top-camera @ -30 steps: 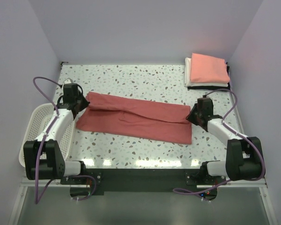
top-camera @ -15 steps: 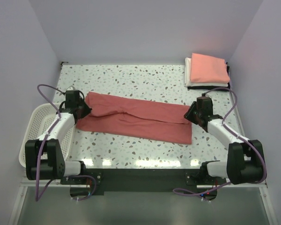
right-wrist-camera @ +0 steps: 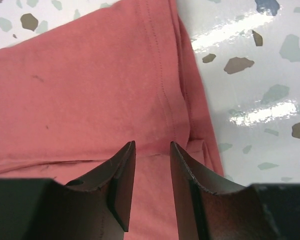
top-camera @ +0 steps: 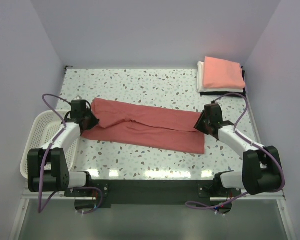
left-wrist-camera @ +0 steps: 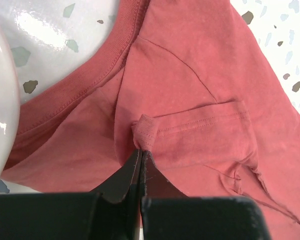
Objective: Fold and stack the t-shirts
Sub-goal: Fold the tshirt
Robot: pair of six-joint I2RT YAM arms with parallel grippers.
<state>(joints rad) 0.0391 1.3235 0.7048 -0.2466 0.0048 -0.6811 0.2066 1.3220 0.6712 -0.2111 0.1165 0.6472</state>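
Top cam: we look down from behind arms (top-camera: 65,135); wrist cams close, prob. tilted; all share the red t-shirt (top-camera: 150,127).

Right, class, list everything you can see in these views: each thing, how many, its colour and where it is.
red shirt: one, brick-red, spread across the middle of the table
folded shirts: three, pink on white on black, stacked at the far right corner
basket: one, white mesh, at the table's left edge
table: one, speckled white, under everything
arms: two, white and black, bases at the near edge
left gripper: one, black, shut on a pinch of the red shirt's left end
right gripper: one, black, open over the red shirt's right end
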